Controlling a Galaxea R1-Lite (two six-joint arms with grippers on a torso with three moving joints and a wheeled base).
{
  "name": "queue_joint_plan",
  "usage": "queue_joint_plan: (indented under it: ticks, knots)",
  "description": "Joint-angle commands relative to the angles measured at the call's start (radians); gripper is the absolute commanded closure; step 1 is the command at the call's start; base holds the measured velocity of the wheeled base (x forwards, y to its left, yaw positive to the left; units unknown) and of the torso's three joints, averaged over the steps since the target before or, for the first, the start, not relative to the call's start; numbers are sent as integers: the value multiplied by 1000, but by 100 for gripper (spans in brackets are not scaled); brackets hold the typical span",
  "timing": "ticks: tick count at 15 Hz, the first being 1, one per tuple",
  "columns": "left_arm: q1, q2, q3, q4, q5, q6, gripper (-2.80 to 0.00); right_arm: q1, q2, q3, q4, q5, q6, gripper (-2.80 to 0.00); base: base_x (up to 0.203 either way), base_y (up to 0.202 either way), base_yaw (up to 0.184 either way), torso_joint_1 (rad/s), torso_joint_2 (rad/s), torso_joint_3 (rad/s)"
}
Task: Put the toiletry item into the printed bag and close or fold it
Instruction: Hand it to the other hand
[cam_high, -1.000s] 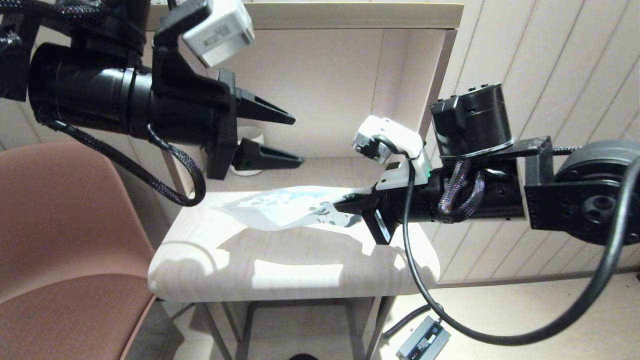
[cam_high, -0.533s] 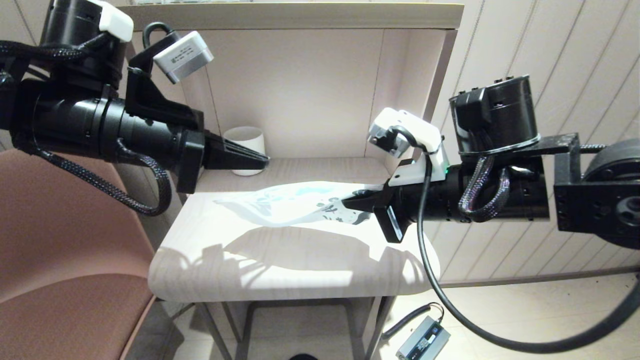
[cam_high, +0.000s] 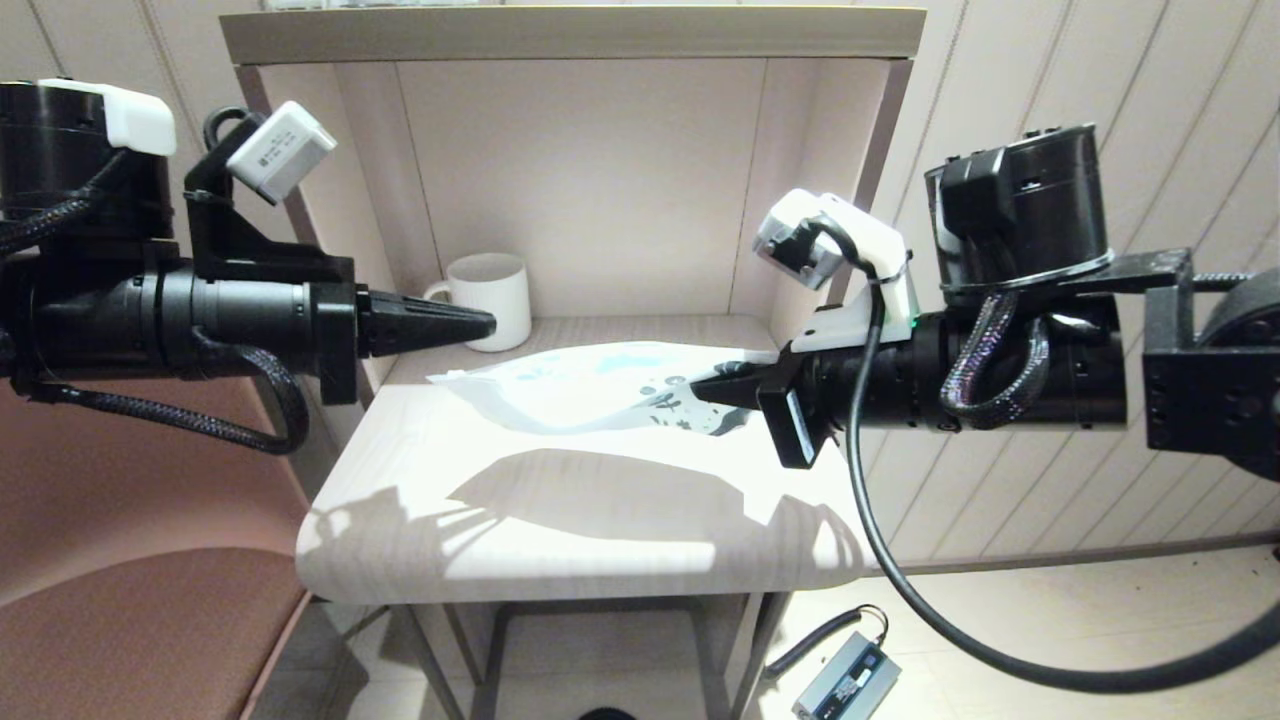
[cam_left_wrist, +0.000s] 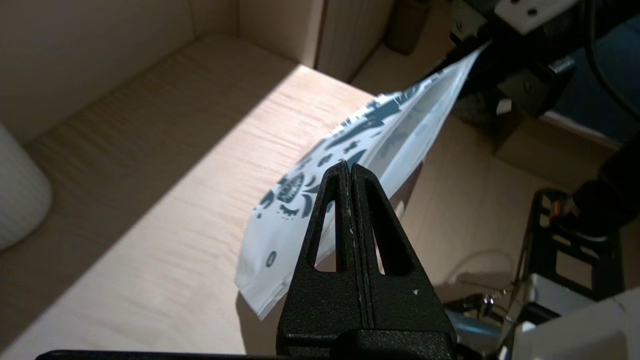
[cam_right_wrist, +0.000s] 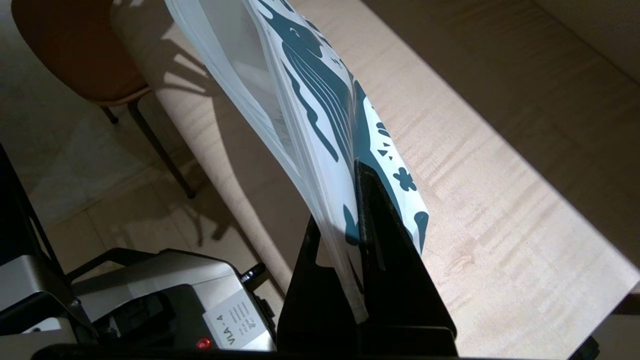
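The printed bag (cam_high: 590, 398), a white pouch with dark teal print, hangs in the air above the table. My right gripper (cam_high: 712, 392) is shut on its printed end (cam_right_wrist: 325, 130). The pouch stretches leftward and its far end (cam_left_wrist: 280, 235) droops toward the table. My left gripper (cam_high: 487, 324) is shut with nothing between its fingers, raised beside the mug at the left, apart from the pouch. The toiletry item is not visible anywhere; the pouch may hide it.
A white ribbed mug (cam_high: 492, 298) stands at the back left of the shelf alcove. The pale wooden table (cam_high: 560, 540) has a rounded front edge. A brown chair (cam_high: 130, 580) is at the left. A small grey box (cam_high: 848, 680) lies on the floor.
My left gripper has closed, pulled back leftward and dropped lower, uncovering the mug. My right gripper has lifted the pouch slightly and drawn it to the right.
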Motion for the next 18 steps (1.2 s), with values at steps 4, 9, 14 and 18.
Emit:
queue_joint_plan:
  ticks: [4,9,14,18]
  knots:
    - [151,19,84,-251,-94,-115,0,-19,11,-36,3,29,73,0,0,0,0,0,0,0]
    - [194,36,92,-313,-315,-131,0,-73,21,-138,101,219,260,0,0,0,0,0,0,0]
    - [233,34,120,-319,-506,-132,0,-93,33,-212,263,271,267,0,0,0,0,0,0,0]
    - [234,38,132,-363,-508,-131,-280,-90,34,-226,297,291,261,0,0,0,0,0,0,0]
